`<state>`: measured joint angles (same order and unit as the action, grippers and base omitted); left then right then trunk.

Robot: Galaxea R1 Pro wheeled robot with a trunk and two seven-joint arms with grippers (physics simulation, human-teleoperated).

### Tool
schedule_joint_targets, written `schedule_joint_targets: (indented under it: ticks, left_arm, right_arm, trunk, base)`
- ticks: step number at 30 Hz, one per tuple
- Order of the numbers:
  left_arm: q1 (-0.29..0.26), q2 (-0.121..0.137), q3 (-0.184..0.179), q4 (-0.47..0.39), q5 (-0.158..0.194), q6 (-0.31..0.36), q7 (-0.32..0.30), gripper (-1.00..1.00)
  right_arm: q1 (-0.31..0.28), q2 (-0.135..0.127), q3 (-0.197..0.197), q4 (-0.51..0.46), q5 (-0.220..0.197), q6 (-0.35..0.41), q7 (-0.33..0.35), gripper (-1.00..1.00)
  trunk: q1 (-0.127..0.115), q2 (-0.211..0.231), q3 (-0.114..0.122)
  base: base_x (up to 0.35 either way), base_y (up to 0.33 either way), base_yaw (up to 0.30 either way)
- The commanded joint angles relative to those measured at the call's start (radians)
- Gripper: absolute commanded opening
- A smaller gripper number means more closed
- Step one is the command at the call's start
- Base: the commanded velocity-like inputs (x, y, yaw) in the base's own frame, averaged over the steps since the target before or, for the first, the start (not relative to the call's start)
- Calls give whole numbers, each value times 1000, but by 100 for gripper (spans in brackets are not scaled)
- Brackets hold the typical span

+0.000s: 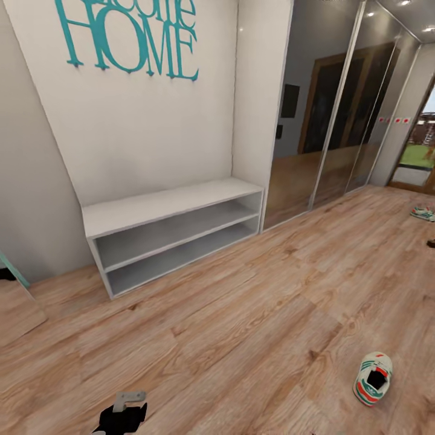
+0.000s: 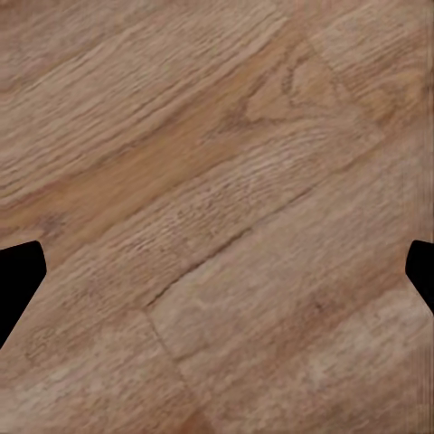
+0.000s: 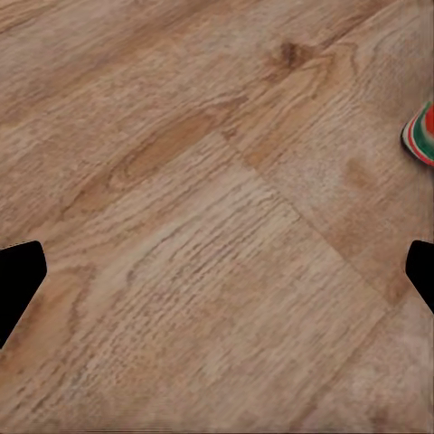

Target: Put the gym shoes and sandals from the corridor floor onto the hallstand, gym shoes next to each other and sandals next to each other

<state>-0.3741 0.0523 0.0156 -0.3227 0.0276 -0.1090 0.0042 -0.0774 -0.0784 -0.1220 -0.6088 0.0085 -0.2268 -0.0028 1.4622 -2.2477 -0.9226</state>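
Nearest the robot, part of its left arm point(image 1: 124, 411) pokes into the bottom of the head view, dark with a grey bracket, above the corridor floor point(image 1: 241, 338). In both wrist views the fingers stand spread wide, released and grasping nothing: the left gripper point(image 2: 217, 280) looks down on bare wood planks, its dark fingertips point(image 2: 18, 280) at the picture's edges, and the right gripper point(image 3: 217, 280) does the same, with a sliver of a red, green and white shoe point(image 3: 421, 134) at the rim of its picture. That gym shoe point(image 1: 373, 378) lies on the floor to the robot's near right, alone. Farther off, against the wall on the left, stands the hallstand point(image 1: 175, 226), its grey worktop and two open shelves bare. Well beyond, at the right edge, the second gym shoe point(image 1: 423, 212) rests on the floor, and just nearer than it a small dark shape point(image 1: 431, 243), too cut off to name. A mirrored wardrobe point(image 1: 338, 109) fills the far right wall, and teal "HOME" lettering point(image 1: 145, 42) hangs above the hallstand.
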Motion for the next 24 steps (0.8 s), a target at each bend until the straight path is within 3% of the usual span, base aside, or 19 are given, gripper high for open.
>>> schedule_joint_targets:
  ticks: [1,24]
  left_arm:
    - [0,0,1,0,3,-3,0,100]
    - [-1,1,1,1,3,-3,0,100]
  right_arm:
    - [-1,0,-1,1,1,-3,0,100]
    - [-1,0,-1,0,1,-3,0,100]
  trunk:
    - [0,0,-1]
    - [0,0,-1]
  base:
    - [0,0,-300]
    - [0,0,-300]
